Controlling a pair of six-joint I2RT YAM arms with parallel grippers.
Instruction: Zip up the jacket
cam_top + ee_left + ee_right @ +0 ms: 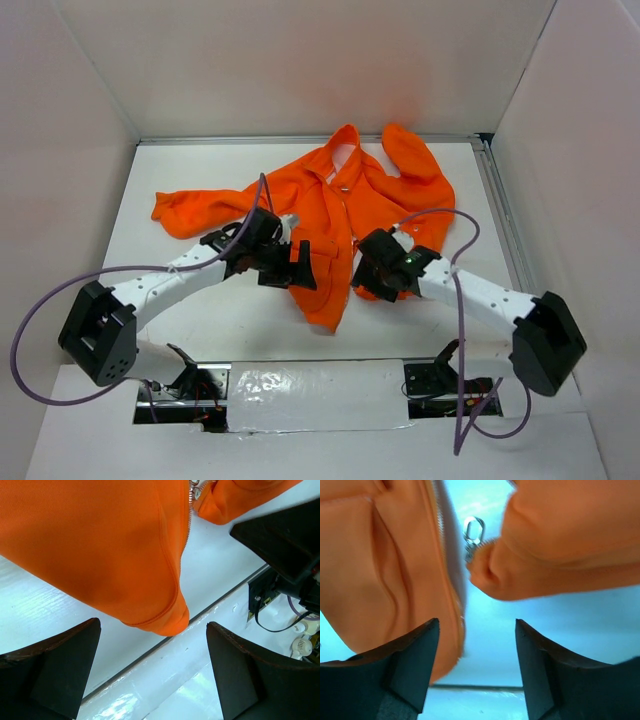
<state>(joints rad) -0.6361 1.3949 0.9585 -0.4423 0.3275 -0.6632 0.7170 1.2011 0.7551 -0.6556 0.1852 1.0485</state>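
Dark fingers of the right pincer (476, 630) fill the bottom of its wrist view, standing well apart with nothing between them. At 12 o'clock from them the silver zipper pull (473, 530) hangs at the bunched corner of one front panel. The zipper teeth (440, 535) of the other panel run past at 11 o'clock, with bare tabletop (250, 325) showing between the two edges. The left pincer (154, 630) is spread as wide as it goes and is also empty, with the pointed hem corner (172, 622) just beyond it at 12 o'clock. The jacket (340, 200) lies spread in the middle of the tabletop, collar toward 12 o'clock, one sleeve out to 9 o'clock and the other folded up at 1 o'clock. The zip looks unjoined at the bottom, so I judge the step to be bringing the two lower edges together. The left pincer would best pinch the hem just below the teeth and hold it taut. The right should close on the small pull itself rather than on fleece. Open surface lies at 6 o'clock of the hem, but the two pincers are near each other, and the walls (585, 100) close in at 3 and 9 o'clock.
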